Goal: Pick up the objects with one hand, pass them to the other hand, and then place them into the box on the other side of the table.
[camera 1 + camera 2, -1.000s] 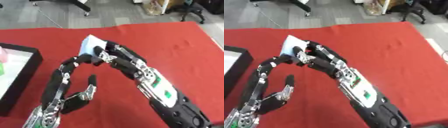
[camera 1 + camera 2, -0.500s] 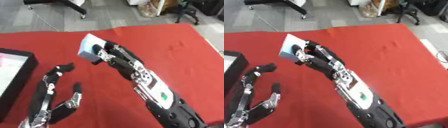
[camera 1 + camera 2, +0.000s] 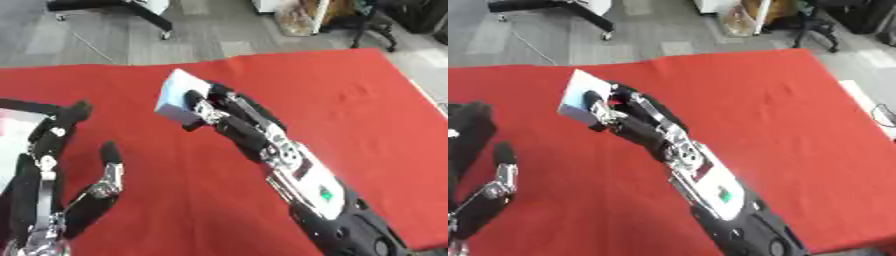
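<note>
Right hand (image 3: 229, 114) out over red tablecloth (image 3: 367, 105), fingers curled round small pale blue-white box (image 3: 179, 97), box tilted, lifted off cloth, sitting at hand's far-left tip. Left hand (image 3: 54, 165) low at left, well apart from box, fingers partly bent, thumb out, holding nothing. Dark edge of bin (image 3: 26, 104) just beyond left hand's fingertips, contents unclear. Nothing on cloth between the two hands. Grey floor past table's far edge: wheeled stand leg (image 3: 140, 12), dark chair (image 3: 385, 20).
</note>
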Controlling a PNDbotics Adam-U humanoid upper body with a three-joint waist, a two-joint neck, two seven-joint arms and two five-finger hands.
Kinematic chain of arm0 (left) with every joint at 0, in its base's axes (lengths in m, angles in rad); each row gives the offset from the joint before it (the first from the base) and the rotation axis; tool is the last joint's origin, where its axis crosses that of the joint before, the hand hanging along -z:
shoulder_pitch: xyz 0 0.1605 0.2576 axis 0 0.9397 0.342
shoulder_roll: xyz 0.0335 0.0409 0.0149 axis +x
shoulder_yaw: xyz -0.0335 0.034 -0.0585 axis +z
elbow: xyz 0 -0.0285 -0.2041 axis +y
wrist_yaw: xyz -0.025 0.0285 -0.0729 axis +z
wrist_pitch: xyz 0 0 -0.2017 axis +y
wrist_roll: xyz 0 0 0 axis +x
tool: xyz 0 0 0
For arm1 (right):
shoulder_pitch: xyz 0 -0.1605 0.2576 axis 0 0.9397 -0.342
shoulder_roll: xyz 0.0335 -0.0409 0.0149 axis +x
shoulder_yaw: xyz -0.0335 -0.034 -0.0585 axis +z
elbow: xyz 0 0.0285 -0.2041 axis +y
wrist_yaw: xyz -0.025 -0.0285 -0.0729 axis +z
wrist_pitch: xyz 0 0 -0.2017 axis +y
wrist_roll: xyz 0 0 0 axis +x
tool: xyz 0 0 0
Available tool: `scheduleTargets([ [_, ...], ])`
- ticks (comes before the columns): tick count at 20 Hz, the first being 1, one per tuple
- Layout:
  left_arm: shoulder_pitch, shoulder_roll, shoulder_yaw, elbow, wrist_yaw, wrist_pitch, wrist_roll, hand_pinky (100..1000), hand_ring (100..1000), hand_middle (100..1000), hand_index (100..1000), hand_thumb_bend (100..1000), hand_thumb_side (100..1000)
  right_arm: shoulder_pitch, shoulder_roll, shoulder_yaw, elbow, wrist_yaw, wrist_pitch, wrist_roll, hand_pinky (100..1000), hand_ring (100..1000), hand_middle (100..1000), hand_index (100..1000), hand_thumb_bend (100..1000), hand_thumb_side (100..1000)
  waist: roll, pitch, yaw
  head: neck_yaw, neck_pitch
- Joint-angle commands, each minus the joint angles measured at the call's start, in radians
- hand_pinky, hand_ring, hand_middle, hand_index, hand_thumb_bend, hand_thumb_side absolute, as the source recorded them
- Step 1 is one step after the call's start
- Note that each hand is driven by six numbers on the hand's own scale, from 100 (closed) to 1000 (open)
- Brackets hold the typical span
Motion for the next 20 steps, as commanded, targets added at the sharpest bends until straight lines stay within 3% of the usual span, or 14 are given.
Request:
scheduleTargets([
  [1,-0.027,0.027,-0.002,-0.032,-0.005,-0.003,-0.020,820,786,785,927,100,488,-0.013,-0.006,0.013,-0.008,0.003,0.007,0.021,627,557,321,357,100,519,-0.005,0.001,-0.001,0.002,-0.008],
  [5,-0.065,0.048,-0.030,-0.059,-0.002,-0.029,-0.111,841,822,826,957,131,442,-0.020,-0.015,0.040,-0.011,0.011,0.016,0.085,628,560,322,358,100,511,-0.005,0.000,-0.001,0.003,-0.005],
  [8,-0.087,0.058,-0.059,-0.075,0.003,-0.057,-0.189,850,837,842,966,249,413,-0.022,-0.017,0.047,-0.010,0.014,0.018,0.117,628,559,321,357,100,511,-0.005,-0.001,-0.001,0.005,-0.004],
  [9,-0.093,0.059,-0.069,-0.076,0.009,-0.065,-0.211,852,839,847,970,329,366,-0.023,-0.018,0.049,-0.010,0.014,0.019,0.123,628,559,321,357,100,512,-0.005,-0.001,-0.002,0.005,-0.003],
  [13,-0.120,0.050,-0.088,-0.073,-0.004,-0.062,-0.251,851,840,848,977,516,306,-0.024,-0.022,0.059,-0.009,0.015,0.023,0.146,628,560,322,357,100,514,-0.007,-0.001,-0.001,0.006,-0.002],
  [18,-0.143,0.045,-0.106,-0.068,-0.033,-0.065,-0.273,855,843,851,982,564,286,-0.027,-0.024,0.065,-0.009,0.016,0.027,0.165,627,560,322,357,100,512,-0.007,0.000,-0.002,0.005,0.001],
  [20,-0.145,0.044,-0.110,-0.063,-0.041,-0.070,-0.283,856,844,852,983,529,294,-0.028,-0.026,0.067,-0.010,0.016,0.028,0.171,627,560,322,357,100,510,-0.006,0.000,-0.002,0.005,0.000],
])
